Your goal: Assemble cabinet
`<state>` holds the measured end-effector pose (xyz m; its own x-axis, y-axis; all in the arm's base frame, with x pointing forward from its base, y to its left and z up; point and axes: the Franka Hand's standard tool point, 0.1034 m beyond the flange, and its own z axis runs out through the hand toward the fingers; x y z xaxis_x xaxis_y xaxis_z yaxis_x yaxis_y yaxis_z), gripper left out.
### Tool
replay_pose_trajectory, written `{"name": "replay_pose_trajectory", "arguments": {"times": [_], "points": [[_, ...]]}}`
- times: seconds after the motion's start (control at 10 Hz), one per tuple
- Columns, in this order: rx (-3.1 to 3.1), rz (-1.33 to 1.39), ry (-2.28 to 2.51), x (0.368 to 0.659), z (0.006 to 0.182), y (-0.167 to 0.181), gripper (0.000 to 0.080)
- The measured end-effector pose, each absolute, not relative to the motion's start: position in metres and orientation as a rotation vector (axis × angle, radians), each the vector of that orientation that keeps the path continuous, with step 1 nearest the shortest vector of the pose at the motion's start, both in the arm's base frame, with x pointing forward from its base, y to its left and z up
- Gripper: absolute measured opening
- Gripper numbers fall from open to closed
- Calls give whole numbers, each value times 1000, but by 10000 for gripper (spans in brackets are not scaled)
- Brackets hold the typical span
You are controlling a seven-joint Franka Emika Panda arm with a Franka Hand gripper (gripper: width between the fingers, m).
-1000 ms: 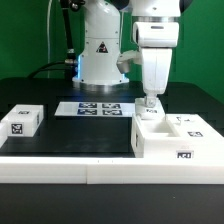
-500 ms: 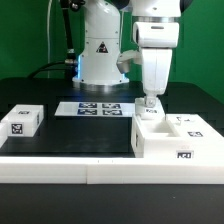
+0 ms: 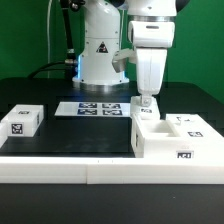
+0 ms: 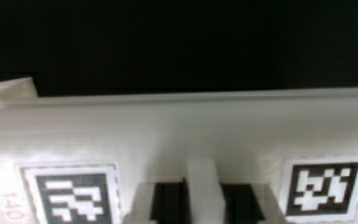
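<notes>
The cabinet, a white box-shaped body with small tags, stands at the exterior view's right on the black table. My gripper hangs straight down over its far left corner. The jaws stand close together on a small white tagged panel. In the wrist view this white panel fills the lower part of the frame, with a tag at each side. My gripper shows as two dark fingers with a thin white rib between them.
A small white block with three tags sits at the exterior view's left. The marker board lies flat at the back middle, before the robot base. A white ledge runs along the table's front edge.
My gripper has moved slightly toward the exterior view's left, and the tagged panel moved with it. The cabinet body and the block have not moved.
</notes>
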<state>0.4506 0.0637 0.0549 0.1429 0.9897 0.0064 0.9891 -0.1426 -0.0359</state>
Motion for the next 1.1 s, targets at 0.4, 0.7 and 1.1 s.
{"name": "replay_pose_trajectory", "arguments": {"times": [0.4,0.7,1.1], "points": [[-2292,24,-2101,450,55,66,70],[-2301,17,-2096,450,61,74,70],[-2302,15,-2095,453,60,71,70]]}}
